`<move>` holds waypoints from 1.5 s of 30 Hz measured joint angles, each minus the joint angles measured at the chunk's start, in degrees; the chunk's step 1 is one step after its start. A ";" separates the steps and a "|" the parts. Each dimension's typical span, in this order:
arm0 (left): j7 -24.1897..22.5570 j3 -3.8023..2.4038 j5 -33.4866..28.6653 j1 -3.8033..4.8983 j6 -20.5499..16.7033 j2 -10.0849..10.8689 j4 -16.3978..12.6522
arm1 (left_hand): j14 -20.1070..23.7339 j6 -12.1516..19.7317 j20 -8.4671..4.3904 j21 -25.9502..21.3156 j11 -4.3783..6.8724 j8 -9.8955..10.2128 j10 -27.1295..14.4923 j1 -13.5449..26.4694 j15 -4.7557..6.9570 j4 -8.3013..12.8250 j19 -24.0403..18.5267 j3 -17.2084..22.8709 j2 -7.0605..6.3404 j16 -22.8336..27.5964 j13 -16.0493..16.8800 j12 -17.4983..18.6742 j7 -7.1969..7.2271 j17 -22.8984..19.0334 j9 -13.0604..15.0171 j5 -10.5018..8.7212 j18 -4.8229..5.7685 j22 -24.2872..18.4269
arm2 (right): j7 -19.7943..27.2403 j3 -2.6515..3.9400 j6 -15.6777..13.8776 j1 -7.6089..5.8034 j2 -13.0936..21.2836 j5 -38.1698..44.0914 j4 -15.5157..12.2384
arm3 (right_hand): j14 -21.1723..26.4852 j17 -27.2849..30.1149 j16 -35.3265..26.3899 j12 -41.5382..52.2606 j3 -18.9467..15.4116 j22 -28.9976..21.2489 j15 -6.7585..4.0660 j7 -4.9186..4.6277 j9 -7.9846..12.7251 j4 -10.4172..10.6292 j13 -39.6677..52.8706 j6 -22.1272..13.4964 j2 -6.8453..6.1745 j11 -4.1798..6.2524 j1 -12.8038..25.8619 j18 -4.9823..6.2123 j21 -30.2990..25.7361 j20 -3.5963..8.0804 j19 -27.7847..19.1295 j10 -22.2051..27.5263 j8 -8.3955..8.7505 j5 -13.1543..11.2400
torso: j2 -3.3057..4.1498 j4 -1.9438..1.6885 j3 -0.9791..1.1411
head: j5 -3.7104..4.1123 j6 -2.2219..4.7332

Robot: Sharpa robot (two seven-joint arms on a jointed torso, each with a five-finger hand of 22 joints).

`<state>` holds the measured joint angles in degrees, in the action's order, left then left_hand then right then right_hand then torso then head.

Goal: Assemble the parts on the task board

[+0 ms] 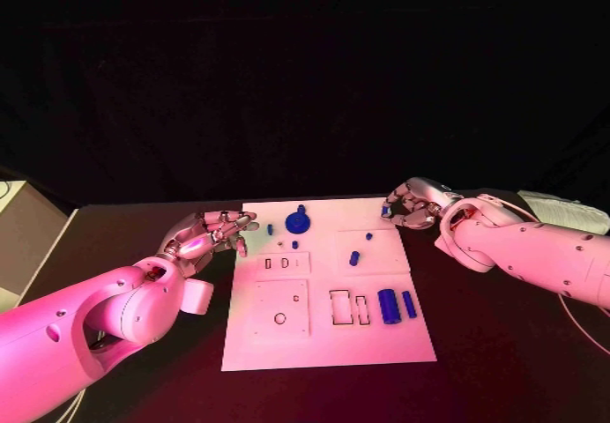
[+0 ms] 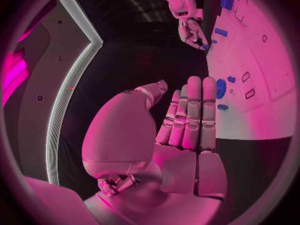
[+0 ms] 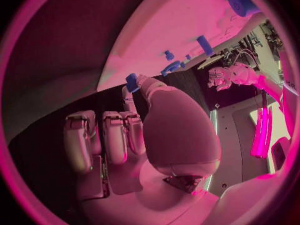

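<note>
The white task board (image 1: pixel 382 339) lies mid-table. On it are a round blue disc (image 1: pixel 298 220), some small blue parts (image 1: pixel 354 258) and two blue cylinders (image 1: pixel 388 306) beside rectangular slots. My right hand (image 1: pixel 413 204) hovers at the board's far right corner and pinches a small blue part (image 3: pixel 132 82) between thumb and a finger; the part also shows under that hand (image 2: pixel 205 47). My left hand (image 1: pixel 216 231) is at the board's left edge near the disc, fingers (image 2: pixel 190 112) stretched out side by side, thumb apart, holding nothing.
Black table (image 1: pixel 509 352) surrounds the board. A raised square plate (image 1: pixel 279 308) with holes takes up the board's near left area. A pale box (image 1: pixel 19 238) stands at the table's far left.
</note>
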<state>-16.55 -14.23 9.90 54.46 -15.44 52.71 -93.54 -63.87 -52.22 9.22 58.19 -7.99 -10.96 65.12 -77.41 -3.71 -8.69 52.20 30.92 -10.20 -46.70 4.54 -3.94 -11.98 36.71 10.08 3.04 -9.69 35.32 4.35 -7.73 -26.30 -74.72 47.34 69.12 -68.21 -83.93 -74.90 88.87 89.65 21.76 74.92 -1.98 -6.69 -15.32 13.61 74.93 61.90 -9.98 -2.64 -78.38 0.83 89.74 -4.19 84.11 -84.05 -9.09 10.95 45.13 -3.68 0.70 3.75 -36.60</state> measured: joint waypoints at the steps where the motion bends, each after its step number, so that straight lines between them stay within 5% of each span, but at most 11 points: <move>1: 0.00 0.00 0.00 0.00 0.00 0.02 0.00 | 0.00 0.00 0.00 0.00 0.00 0.00 0.00 0.00 0.00 0.00 0.00 0.00 0.00 0.00 0.00 0.00 0.00 0.00 0.00 0.00 0.00 0.00 | -0.19 0.01 -0.42 0.00 0.10 -0.04 -0.50 | 0.05 0.00 0.00 0.00 0.00 0.00 -0.05 0.00 0.00 0.00 0.00 0.00 0.00 0.09 0.00 0.00 0.00 0.00 0.00 -0.09 0.00 0.00 | -0.02 0.02 -0.01 | -0.04 0.00; 11: 0.04 0.00 0.00 0.00 0.02 0.07 0.34 | 0.00 0.00 0.00 0.00 0.00 0.00 0.00 0.00 0.00 0.00 0.00 0.00 0.00 0.00 0.00 0.00 0.00 0.00 0.00 0.00 0.00 -0.01 | -3.28 0.20 -2.87 -0.63 0.58 -0.32 -9.58 | 0.10 0.00 0.00 0.00 0.00 -0.01 -0.09 0.02 0.01 0.00 -0.01 0.02 0.00 0.09 0.00 0.00 0.00 0.00 0.00 -0.09 0.01 0.28 | -0.22 0.25 -0.13 | -0.43 0.00; 15: 0.06 0.00 0.00 0.00 0.02 -0.19 0.43 | 0.00 0.00 0.00 0.22 0.00 0.00 0.00 0.00 0.00 0.00 0.00 0.00 0.00 0.00 0.00 0.00 0.00 0.01 -0.01 0.00 0.00 -0.01 | -6.40 0.22 -3.09 -0.90 -1.13 0.50 -14.69 | 0.10 0.00 0.00 0.00 0.00 -0.01 -0.09 0.02 0.03 0.00 -0.01 0.02 0.00 0.26 0.00 0.00 0.00 0.00 0.00 0.09 -0.23 0.60 | -0.39 0.37 -0.26 | -0.74 -0.12; 23: 0.11 0.00 0.00 0.00 0.07 -0.84 0.57 | 0.00 0.00 0.00 0.22 0.00 0.00 0.00 0.00 0.00 0.00 0.00 0.00 0.00 0.00 0.00 0.00 0.00 0.01 0.00 0.00 0.00 -0.01 | -13.72 0.08 -3.10 -0.98 -5.67 3.30 -20.06 | 0.10 -0.02 0.00 0.00 -0.01 -0.02 -0.09 0.02 0.09 0.00 -0.01 0.01 -0.08 0.29 0.06 0.00 0.00 -0.01 0.00 0.12 -0.32 0.59 | -0.68 0.30 -0.60 | -0.93 -0.33; 35: 0.35 0.00 0.00 -0.01 0.24 -1.11 0.73 | 0.00 0.00 0.21 0.22 0.00 0.00 0.00 0.00 0.00 0.00 -0.21 0.00 0.00 0.00 0.00 0.00 0.00 -0.04 -0.01 0.00 0.00 0.05 | -20.89 -0.72 -3.18 0.36 -12.20 11.51 -19.47 | 0.10 -0.04 0.00 0.00 -0.01 -0.02 -0.08 -0.05 -0.12 0.00 -0.02 -0.08 -0.37 0.29 0.35 0.00 0.00 -0.01 0.00 0.12 -0.32 1.04 | -0.72 0.49 -0.92 | -1.06 -0.62; 45: 0.54 0.01 0.00 -0.01 0.41 -1.18 0.83 | 0.00 0.00 0.21 0.22 0.00 0.00 0.00 0.00 0.00 0.00 -0.21 0.00 0.00 0.00 0.00 0.00 0.00 -0.04 -0.01 0.00 0.00 0.04 | -24.94 -0.92 -2.91 2.48 -14.89 15.16 -17.17 | 0.10 -0.04 0.00 0.00 -0.01 0.02 -0.08 -0.06 -0.11 -0.01 -0.02 -0.09 -0.37 0.29 0.35 0.00 0.00 -0.01 0.00 0.12 -0.30 1.48 | -0.68 0.35 -0.93 | -1.27 -1.17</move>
<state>-16.01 -14.22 9.90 54.45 -15.02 51.53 -92.71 -63.87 -52.22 9.43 58.41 -7.99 -10.96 65.12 -77.41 -3.71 -8.69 51.99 30.92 -10.20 -46.70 4.54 -3.94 -11.98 36.67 10.07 3.04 -9.69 35.37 -20.59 -8.65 -29.22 -72.24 32.45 84.28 -85.38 -83.82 -74.94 88.87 89.65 21.75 74.95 -2.06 -6.74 -15.43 13.60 74.91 61.81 -10.35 -2.35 -78.04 0.83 89.73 -4.21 84.10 -83.92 -9.39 12.43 44.45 -3.33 -0.24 2.48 -37.77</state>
